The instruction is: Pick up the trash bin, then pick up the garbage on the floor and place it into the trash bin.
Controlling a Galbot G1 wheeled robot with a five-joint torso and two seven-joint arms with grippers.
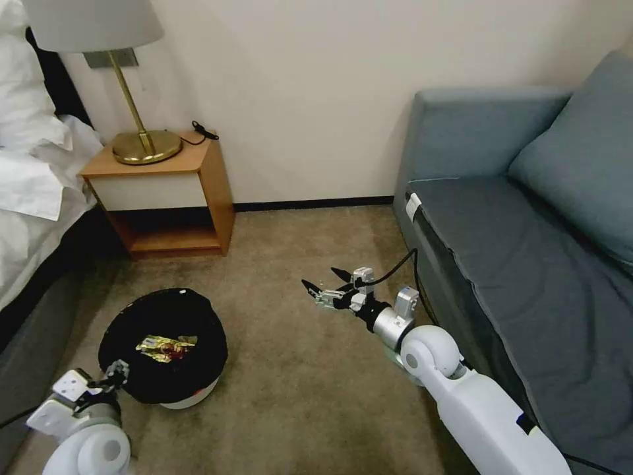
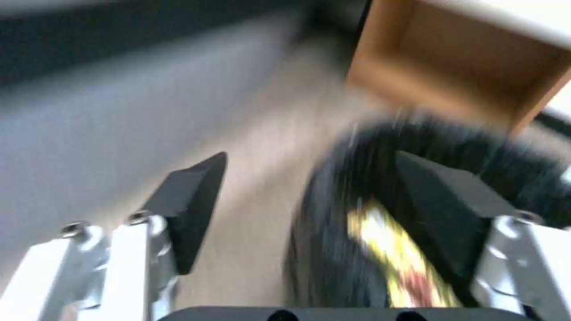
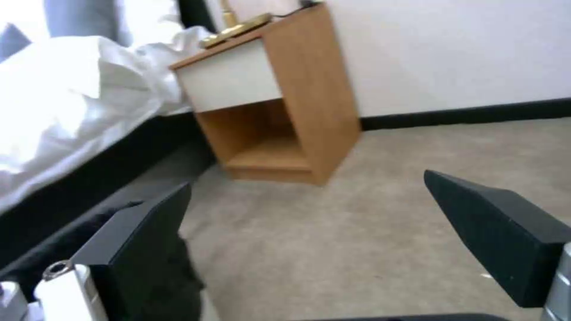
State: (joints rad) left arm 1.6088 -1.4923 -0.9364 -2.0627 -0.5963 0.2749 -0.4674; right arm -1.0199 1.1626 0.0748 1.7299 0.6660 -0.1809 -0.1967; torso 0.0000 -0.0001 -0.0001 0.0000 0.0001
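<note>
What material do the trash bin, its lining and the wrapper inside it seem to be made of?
The trash bin looks like smooth white plastic, judging by its even, slightly glossy wall. Its lining seems to be thin black plastic film, since it wrinkles over the rim. The wrapper appears to be metallised foil or plastic: it is crinkled with bright gold reflections.

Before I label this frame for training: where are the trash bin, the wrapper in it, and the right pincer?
trash bin (image 1: 173, 399): head view, white wall below the black liner.
gold-black wrapper (image 1: 165, 347): head view, its middle, inside the bin.
right pincer (image 1: 323, 280): head view, midway between its open fingertips, above the carpet.
</note>
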